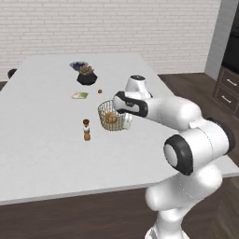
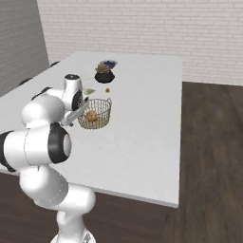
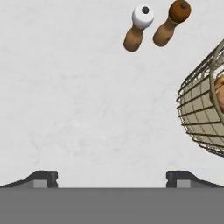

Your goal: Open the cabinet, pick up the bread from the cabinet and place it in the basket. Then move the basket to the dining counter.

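Observation:
The round tan wire basket (image 1: 111, 116) (image 2: 95, 114) stands upright on the white dining counter (image 1: 42, 149) (image 2: 147, 128). Inside it lies the golden-brown bread (image 1: 111, 119) (image 2: 91, 116). My gripper (image 1: 127, 122) (image 2: 77, 115) hangs low just beside the basket on the arm's side, open, with nothing between its fingers. In the hand view the gripper (image 3: 112, 179) points down at bare dining counter (image 3: 87, 109). There the basket (image 3: 199, 118) sits at the right edge, clear of the fingertips (image 3: 41, 177), with a sliver of bread (image 3: 220, 94) showing. The cabinet is out of view.
A salt shaker (image 3: 138, 27) and a pepper shaker (image 3: 171, 22) stand left of the basket, the pair (image 1: 86, 130) close together. Farther back are a black plant pot (image 1: 87, 75), a blue dish (image 1: 78, 65), a green packet (image 1: 80, 95) and a small orange item (image 1: 100, 91). Dark drawers (image 1: 227, 91) stand at the right.

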